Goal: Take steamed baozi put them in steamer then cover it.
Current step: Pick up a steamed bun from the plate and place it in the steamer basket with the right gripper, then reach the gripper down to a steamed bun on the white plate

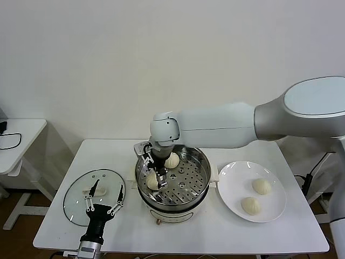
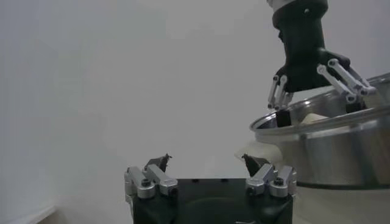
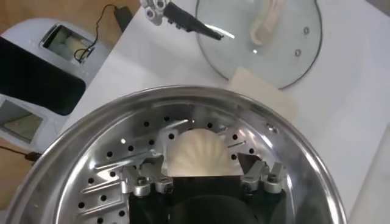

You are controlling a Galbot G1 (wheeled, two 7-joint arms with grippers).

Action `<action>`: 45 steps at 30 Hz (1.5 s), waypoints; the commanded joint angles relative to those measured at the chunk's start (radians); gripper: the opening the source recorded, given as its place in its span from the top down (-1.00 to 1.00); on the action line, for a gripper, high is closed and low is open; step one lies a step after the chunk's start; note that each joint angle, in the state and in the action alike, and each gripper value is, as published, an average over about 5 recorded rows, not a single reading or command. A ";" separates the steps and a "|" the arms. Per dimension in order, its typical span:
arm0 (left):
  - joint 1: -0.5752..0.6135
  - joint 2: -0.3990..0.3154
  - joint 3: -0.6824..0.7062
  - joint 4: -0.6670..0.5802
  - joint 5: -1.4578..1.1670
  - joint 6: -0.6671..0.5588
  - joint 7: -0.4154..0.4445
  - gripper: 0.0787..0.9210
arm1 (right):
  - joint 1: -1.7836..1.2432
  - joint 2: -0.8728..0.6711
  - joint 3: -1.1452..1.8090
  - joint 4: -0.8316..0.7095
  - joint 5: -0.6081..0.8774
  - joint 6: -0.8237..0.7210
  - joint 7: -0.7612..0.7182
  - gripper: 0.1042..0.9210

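Note:
The steamer (image 1: pixel 202 162) stands mid-table with its perforated tray showing. Two steamed baozi lie in it, one (image 1: pixel 171 160) at the back and one (image 1: pixel 151 182) at the front left. My right gripper (image 1: pixel 154 178) reaches down inside and stands open round the front one. In the right wrist view that baozi (image 3: pixel 198 152) rests on the tray between the spread fingertips (image 3: pixel 247 161), a small gap on each side. Two more baozi (image 1: pixel 261 186) (image 1: pixel 250 205) lie on the white plate (image 1: pixel 237 178). The glass cover (image 1: pixel 81 197) lies flat to the steamer's left. My left gripper (image 1: pixel 102 208) hovers open over its near edge.
The white table (image 1: pixel 215 232) carries everything. The steamer's shiny wall (image 2: pixel 332 146) rises close beside the left gripper (image 2: pixel 206 161). A smaller white side table (image 1: pixel 16 135) with a cable stands off to the left.

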 commanded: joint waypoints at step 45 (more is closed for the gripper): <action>0.027 -0.012 -0.018 -0.008 0.012 0.012 0.001 -0.77 | -0.618 -0.800 0.462 -0.103 -0.629 0.372 -0.324 -0.76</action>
